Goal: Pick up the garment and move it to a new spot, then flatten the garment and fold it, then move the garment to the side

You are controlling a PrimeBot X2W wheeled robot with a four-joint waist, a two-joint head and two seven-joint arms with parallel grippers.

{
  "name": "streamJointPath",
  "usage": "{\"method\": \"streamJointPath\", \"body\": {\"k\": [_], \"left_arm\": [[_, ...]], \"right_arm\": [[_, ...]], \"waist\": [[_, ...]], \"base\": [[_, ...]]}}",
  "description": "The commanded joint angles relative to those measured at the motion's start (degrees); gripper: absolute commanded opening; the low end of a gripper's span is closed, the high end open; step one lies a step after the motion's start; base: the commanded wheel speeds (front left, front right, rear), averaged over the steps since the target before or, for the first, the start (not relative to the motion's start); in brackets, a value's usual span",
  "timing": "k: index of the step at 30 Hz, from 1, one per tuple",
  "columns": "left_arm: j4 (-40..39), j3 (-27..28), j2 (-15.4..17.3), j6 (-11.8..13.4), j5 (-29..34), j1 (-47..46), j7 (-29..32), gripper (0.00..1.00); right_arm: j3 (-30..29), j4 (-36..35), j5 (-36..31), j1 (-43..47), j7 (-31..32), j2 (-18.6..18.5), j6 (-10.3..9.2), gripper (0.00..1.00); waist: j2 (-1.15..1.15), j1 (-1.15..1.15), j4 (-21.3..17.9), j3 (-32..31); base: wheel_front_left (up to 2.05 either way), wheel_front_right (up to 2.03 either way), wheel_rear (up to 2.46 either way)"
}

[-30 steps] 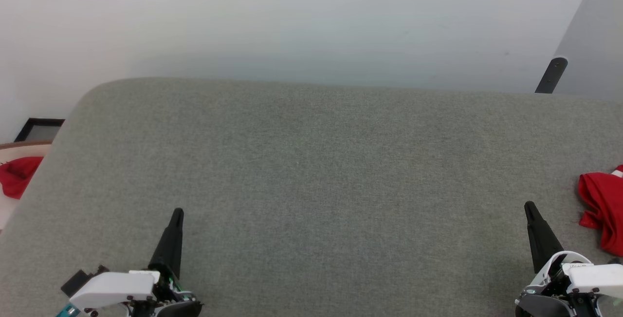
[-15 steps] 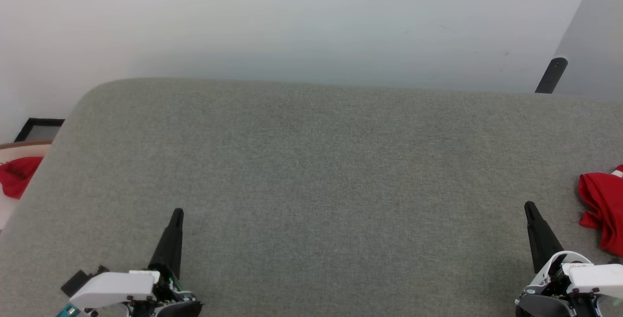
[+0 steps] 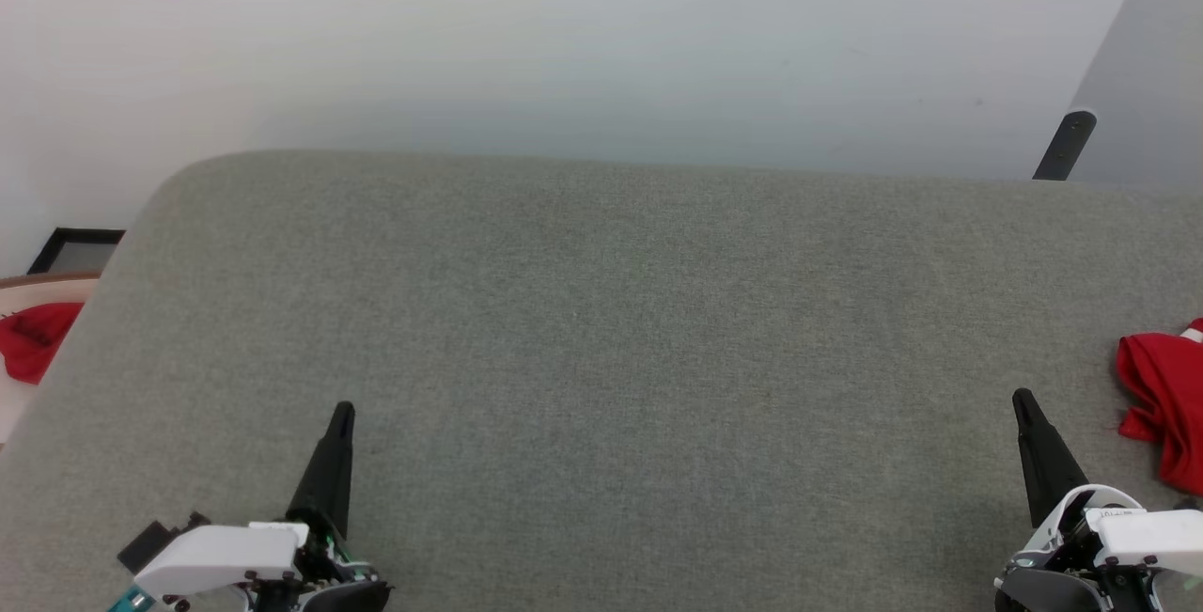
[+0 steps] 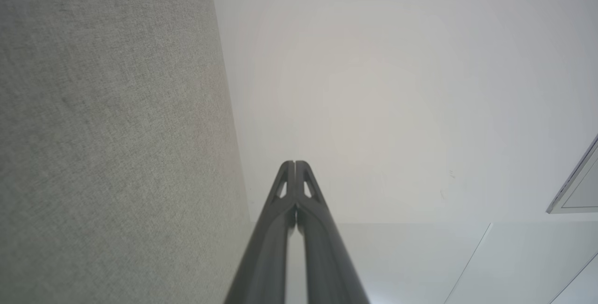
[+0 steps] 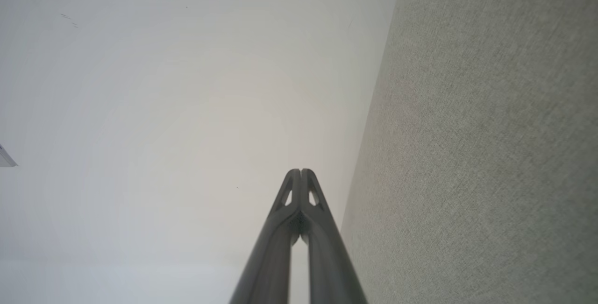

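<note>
So the big grey fabric-covered surface (image 3: 601,330) takes up most of the head view, rounded corner at the far left, pale wall (image 3: 564,29) behind it. The garment (image 3: 1163,400) is way over on the right: a bunched-up red heap lying on the surface, with a little bit of white peeking out at its top, and it's cut off by the picture's edge, so I can't tell how much more of it there is. The right hand (image 3: 1022,400) is low down on the right, dark fingers pointing up the view and pressed together. The right wrist view shows the tips touching with nothing pinched. It sits near the garment but apart from it, with a strip of grey fabric between the two. The left hand (image 3: 343,410) is down at the lower left, well apart from the garment, and its fingers are pressed tight together too, holding nothing. Other stuff around: off the surface's left edge there's a lump of red cloth (image 3: 33,341) on something pale with a brownish rim, and a dark frame (image 3: 75,250) just beyond it. Top right has a slanted grey panel (image 3: 1147,76) with a dark bracket (image 3: 1065,144) at its foot.
</note>
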Motion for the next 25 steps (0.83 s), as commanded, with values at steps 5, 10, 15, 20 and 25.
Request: {"method": "streamJointPath", "body": {"k": [5,10,15,20,25], "left_arm": [[0.08,0.20,-0.10,-0.31,0.30,-0.59,0.00,0.00],[0.08,0.22,-0.12,-0.31,0.32,-0.60,0.01,0.00],[0.08,0.23,-0.13,-0.31,0.30,-0.60,0.03,0.00],[0.08,0.25,-0.13,-0.31,0.31,-0.60,0.05,0.00],[0.09,0.25,-0.15,-0.31,0.32,-0.60,0.07,0.00]], "right_arm": [[0.06,0.01,0.22,-0.18,-0.02,0.18,0.02,0.00],[0.07,0.01,0.23,-0.18,-0.02,0.19,0.02,0.00],[0.07,0.01,0.22,-0.18,-0.02,0.19,0.02,0.00],[0.07,0.01,0.22,-0.18,-0.02,0.19,0.02,0.00],[0.07,0.01,0.23,-0.18,-0.02,0.19,0.02,0.00]], "waist": [[0.00,0.00,0.00,0.00],[0.00,0.00,0.00,0.00],[0.00,0.00,0.00,0.00],[0.00,0.00,0.00,0.00],[0.00,0.00,0.00,0.00]], "base": [[0.00,0.00,0.00],[0.00,0.00,0.00],[0.00,0.00,0.00],[0.00,0.00,0.00],[0.00,0.00,0.00]]}}
